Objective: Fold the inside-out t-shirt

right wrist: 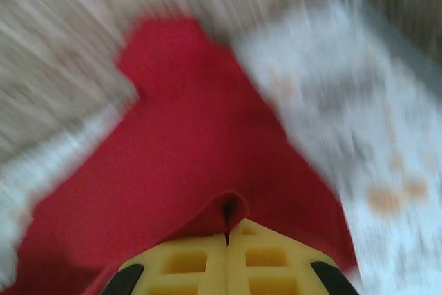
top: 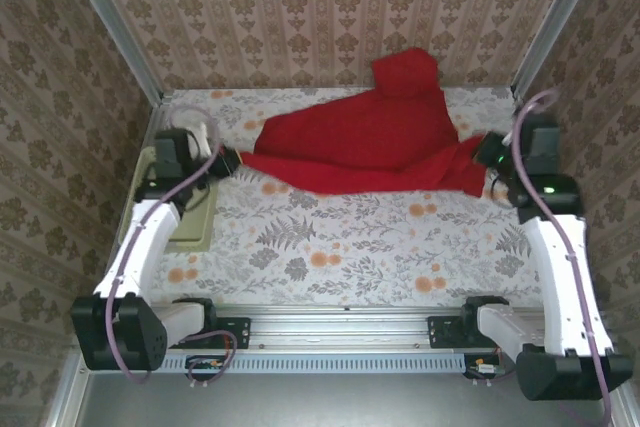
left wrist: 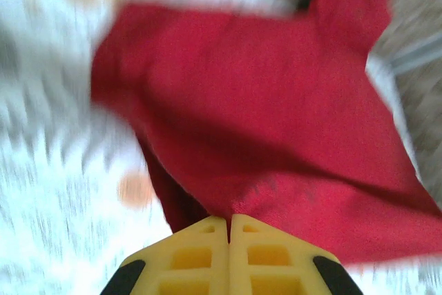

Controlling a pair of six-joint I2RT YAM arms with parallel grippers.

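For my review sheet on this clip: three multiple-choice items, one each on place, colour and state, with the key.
1. Where is the t-shirt? A. across the far part of the table B. heaped at the near edge C. on the floor
2. Its colour? A. blue B. red C. white
3. The left gripper and right gripper are: A. both open B. one open C. both shut on the t-shirt
1 A, it spans the far side; 2 B, red in every view; 3 C, wrist views show it pinched.
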